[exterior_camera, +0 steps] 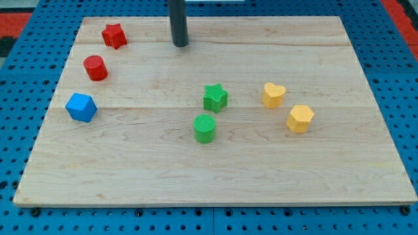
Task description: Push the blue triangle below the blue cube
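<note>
The blue cube point(81, 107) sits near the board's left edge, about halfway down. No blue triangle shows anywhere in the camera view. My tip point(181, 44) rests on the board near the view's top, a little left of centre. It is far up and to the right of the blue cube and touches no block. The nearest block to it is the red star point(114, 35), off to its left.
A red cylinder point(95, 68) lies below the red star, above the blue cube. A green star point(215, 97) and a green cylinder point(205, 128) sit mid-board. A yellow heart point(273, 94) and a yellow hexagon point(300, 118) lie to their right. The wooden board point(261, 183) rests on blue pegboard.
</note>
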